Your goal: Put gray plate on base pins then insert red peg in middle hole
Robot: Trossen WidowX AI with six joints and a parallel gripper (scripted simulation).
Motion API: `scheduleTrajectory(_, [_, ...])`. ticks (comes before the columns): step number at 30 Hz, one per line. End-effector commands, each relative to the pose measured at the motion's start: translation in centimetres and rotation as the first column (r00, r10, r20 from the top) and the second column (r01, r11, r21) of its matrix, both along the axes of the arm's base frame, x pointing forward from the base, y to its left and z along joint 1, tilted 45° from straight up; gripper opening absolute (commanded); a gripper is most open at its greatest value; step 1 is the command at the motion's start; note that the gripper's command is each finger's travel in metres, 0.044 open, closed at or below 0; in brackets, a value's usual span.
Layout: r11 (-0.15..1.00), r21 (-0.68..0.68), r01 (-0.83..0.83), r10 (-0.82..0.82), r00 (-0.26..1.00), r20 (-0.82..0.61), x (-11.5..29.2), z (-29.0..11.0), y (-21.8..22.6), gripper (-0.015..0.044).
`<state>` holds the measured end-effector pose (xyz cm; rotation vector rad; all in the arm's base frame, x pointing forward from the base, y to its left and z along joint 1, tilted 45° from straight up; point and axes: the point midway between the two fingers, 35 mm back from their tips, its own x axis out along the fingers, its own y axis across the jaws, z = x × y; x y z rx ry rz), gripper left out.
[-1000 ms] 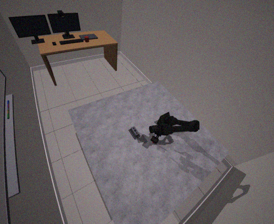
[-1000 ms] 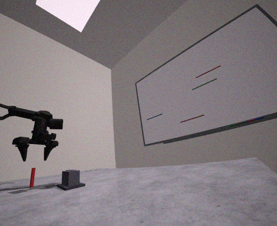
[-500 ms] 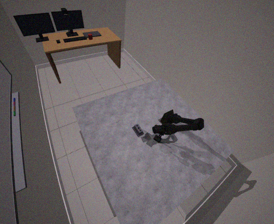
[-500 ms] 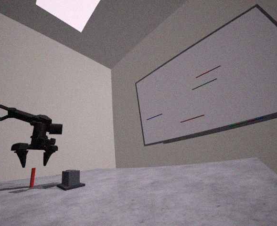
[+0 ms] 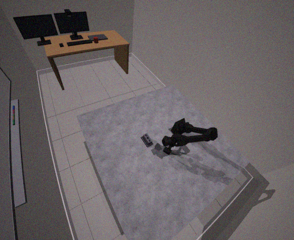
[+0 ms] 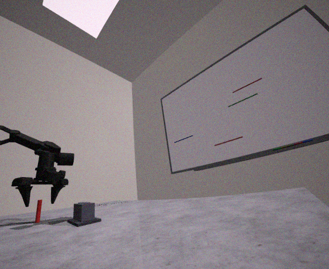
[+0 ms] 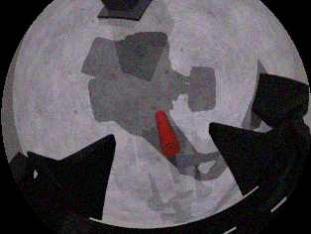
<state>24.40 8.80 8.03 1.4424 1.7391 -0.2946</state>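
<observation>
Spreads wide and pale gray beneath the jaws, a tabletop (image 5: 131,181) (image 6: 188,240) (image 7: 54,89), mottled with cloudy darker patches and straight along its visible edges. Carries a red peg (image 6: 38,211) (image 7: 166,134), standing on end below the gap between the jaws, apart from both, hidden in the top view. Also bears, outside that gap and just beyond the jaws, a dark flat base (image 5: 148,146) (image 6: 85,222) (image 7: 141,13) with a gray block-shaped body rising from it, partly cut off in the wrist view. Takes broad, overlapping shadows (image 5: 206,172) (image 6: 60,221) (image 7: 139,89) under the jaws, reaching around the foot of the peg and out toward the base.
</observation>
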Motion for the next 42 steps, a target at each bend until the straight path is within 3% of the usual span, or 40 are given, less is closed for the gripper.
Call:
scheduleTrajectory(1, [1.0, 0.006, 0.001, -0.001, 1.0, -0.009, -0.2, -0.5, 0.5, 0.044])
scheduleTrajectory(10, [1.0, 0.009, 0.001, -0.001, 1.0, -0.009, -0.4, -1.3, 1.4, 0.044])
scheduleTrajectory(25, [1.0, 0.009, 0.001, -0.001, 1.0, -0.009, -0.4, -1.3, 1.4, 0.0046])
scheduleTrajectory(32, [1.0, 0.009, 0.001, -0.001, 1.0, -0.009, -0.4, -1.3, 1.4, 0.0])
scheduleTrajectory(42, [1.0, 0.002, 0.002, -0.002, 1.0, -0.008, -0.1, -0.3, 0.2, 0.0])
